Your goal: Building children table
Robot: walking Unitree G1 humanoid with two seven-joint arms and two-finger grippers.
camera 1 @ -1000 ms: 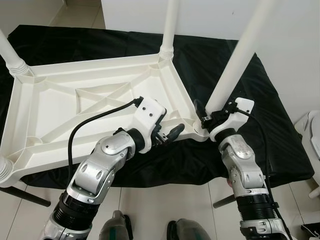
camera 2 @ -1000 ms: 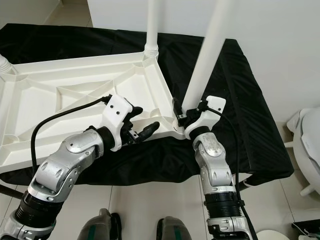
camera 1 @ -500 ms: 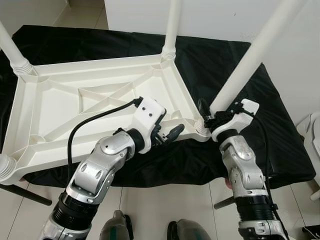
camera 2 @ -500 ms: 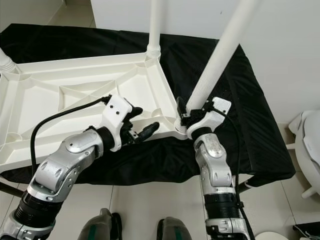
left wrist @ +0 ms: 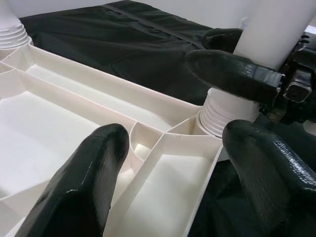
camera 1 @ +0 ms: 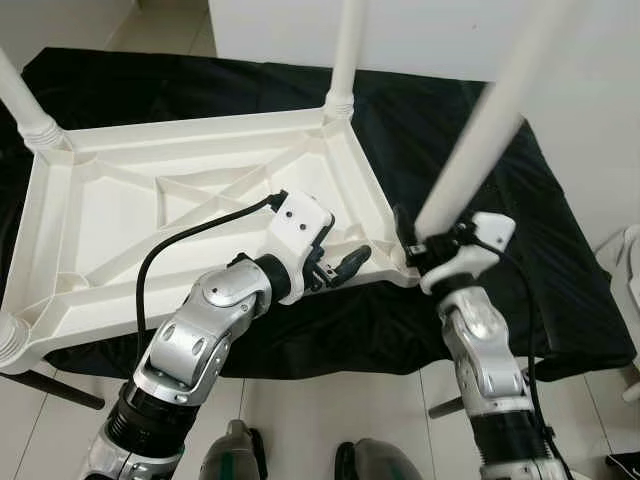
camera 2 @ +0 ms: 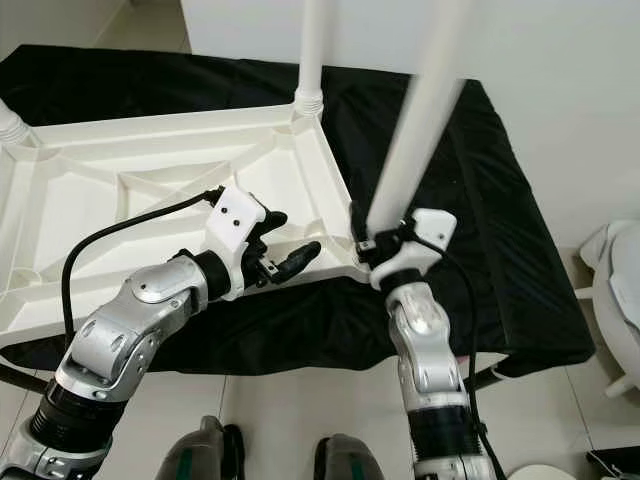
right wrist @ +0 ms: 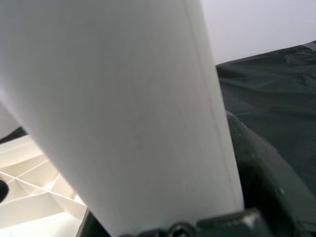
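A white plastic table top (camera 1: 150,200) lies upside down on a black cloth. White legs stand in its far-right corner (camera 1: 342,50), far-left corner (camera 1: 25,110) and near-left corner (camera 1: 6,340). My right gripper (camera 1: 418,238) is shut on the fourth leg (camera 1: 480,130) just above its ribbed foot (left wrist: 224,111), which sits at the near-right corner; that leg is motion-blurred and leans right. My left gripper (camera 1: 345,262) hovers open over the near-right rim, its fingers (left wrist: 98,163) straddling a rib of the frame close to that corner.
The black cloth (camera 1: 560,250) covers a low stand and hangs over its front edge. A white wall rises behind it. Pale tiled floor (camera 1: 300,410) lies in front, and a white object (camera 1: 630,260) stands at the far right. My feet (camera 1: 235,460) show below.
The leg in my right gripper has swung a little towards upright and is now blurred. My left gripper stays open at the same spot on the rim.
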